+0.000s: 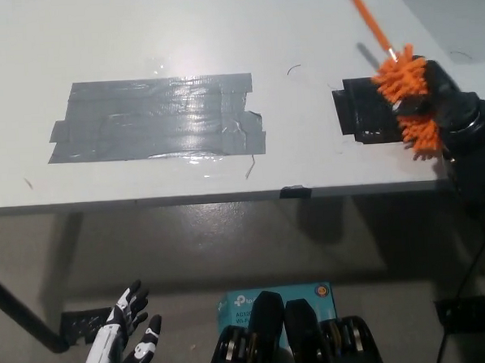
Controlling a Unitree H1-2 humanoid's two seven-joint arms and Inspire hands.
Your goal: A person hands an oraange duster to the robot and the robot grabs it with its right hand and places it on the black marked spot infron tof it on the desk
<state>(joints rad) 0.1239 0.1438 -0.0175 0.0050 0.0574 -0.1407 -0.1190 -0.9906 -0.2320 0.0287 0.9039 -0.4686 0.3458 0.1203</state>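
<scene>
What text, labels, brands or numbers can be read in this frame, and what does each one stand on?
Teal box on the floor under the desk: white logo and lines of print, too blurred to read.
Grey tape patch, black marked spot and desk: no text.
Orange duster in the right hand: no text.
Left hand, resting at lower left: dark markings, no legible text.

Right arm and right hand (433, 98) all black, bulky rounded segments with a glossy sheen, at the right edge of frame. Left hand (121, 346) at lower left is white with black fingertips and black patches along the fingers.
</scene>
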